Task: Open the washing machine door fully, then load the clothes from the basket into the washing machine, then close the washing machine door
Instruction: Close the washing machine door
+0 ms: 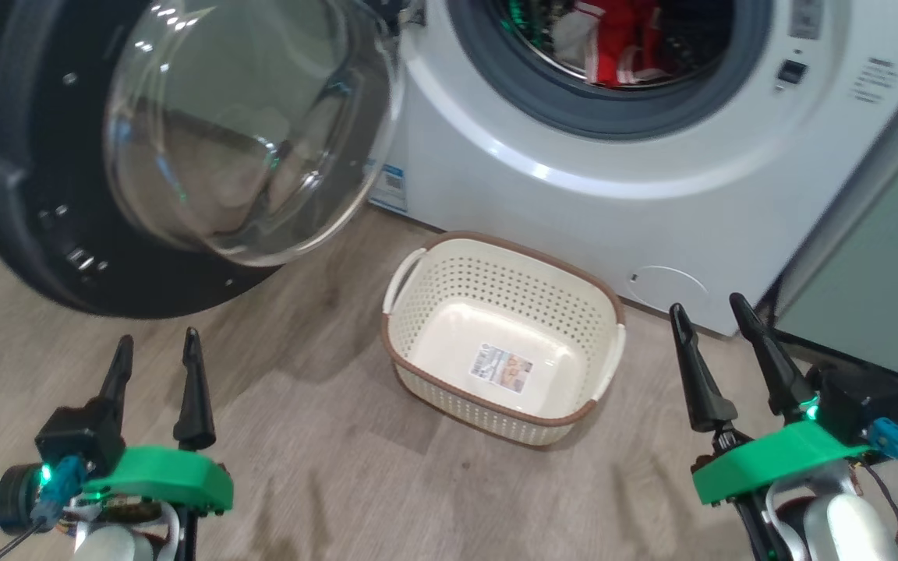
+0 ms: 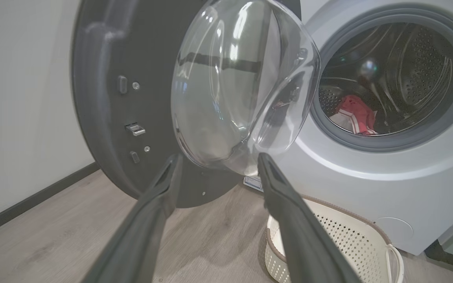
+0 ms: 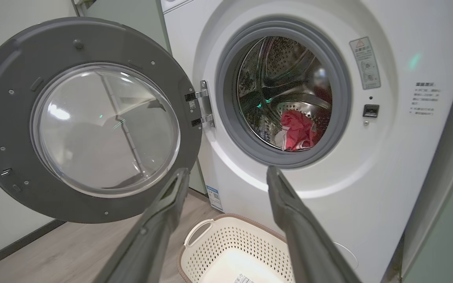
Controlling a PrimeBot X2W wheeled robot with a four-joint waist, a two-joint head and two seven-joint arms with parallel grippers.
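The washing machine [image 1: 652,187] [image 3: 387,157] stands with its door [image 1: 44,171] [image 2: 104,102] [image 3: 81,122] swung wide to the left, glass bowl facing me. Red clothes [image 1: 620,39] [image 2: 354,114] [image 3: 297,131] lie inside the steel drum. The cream basket [image 1: 410,319] [image 2: 368,243] [image 3: 199,243] sits on the floor before the machine with nothing in it but its paper label. My left gripper [image 1: 159,351] [image 2: 216,161] is open at the lower left, below the door. At the lower right my right gripper [image 1: 706,308] [image 3: 228,173] is open too, beside the basket, holding nothing.
Wood-look floor [image 1: 324,467] spreads around the basket. A pale green cabinet [image 1: 878,288] stands right of the machine. A white wall with a dark skirting board [image 2: 34,200] runs behind the open door.
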